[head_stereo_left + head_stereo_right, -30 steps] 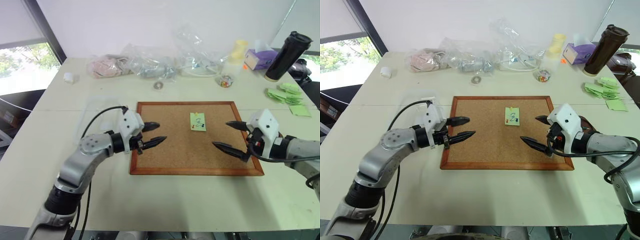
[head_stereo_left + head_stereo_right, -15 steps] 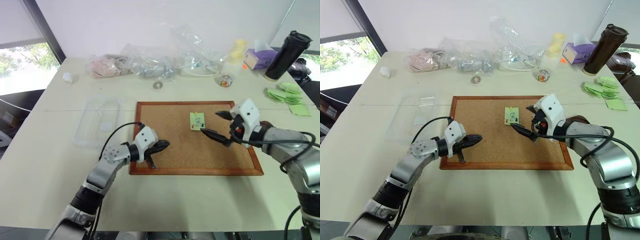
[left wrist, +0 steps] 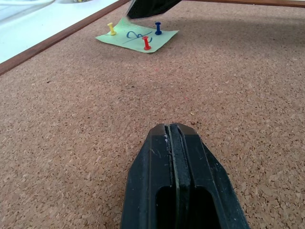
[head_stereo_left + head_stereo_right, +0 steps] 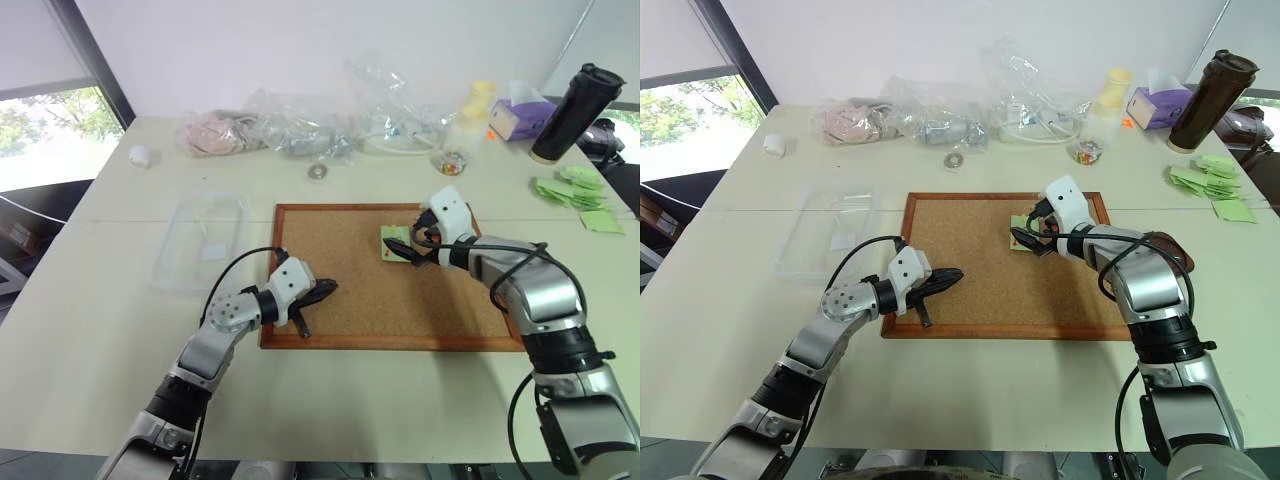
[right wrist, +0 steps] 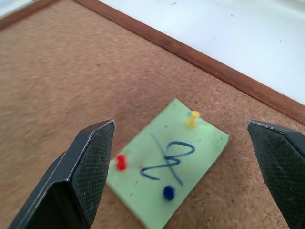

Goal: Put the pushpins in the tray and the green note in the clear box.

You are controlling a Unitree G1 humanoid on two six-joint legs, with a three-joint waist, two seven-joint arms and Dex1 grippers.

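My left gripper (image 4: 318,293) is clamped fully shut, pointing forward-right, arm low. My right gripper (image 5: 183,162) is spread wide, angled down-left.

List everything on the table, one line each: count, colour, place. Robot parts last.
cork board: one, brown with wood frame, table centre.
green note: one, light green with blue scribble, pinned on the cork board's far part.
pushpins: three, yellow, red and blue, stuck in the green note.
clear box: one, transparent with white label, left of the cork board.
plastic bags: several, clear, far edge of the table.
round pot: one, clear with coloured bits, beyond the board.
tissue box: one, purple, far right.
tumbler: one, dark, far right.
paper slips: a heap, green, right edge.
left gripper: shut, resting low over the board's near left part.
right gripper: open, fingers either side of the green note.
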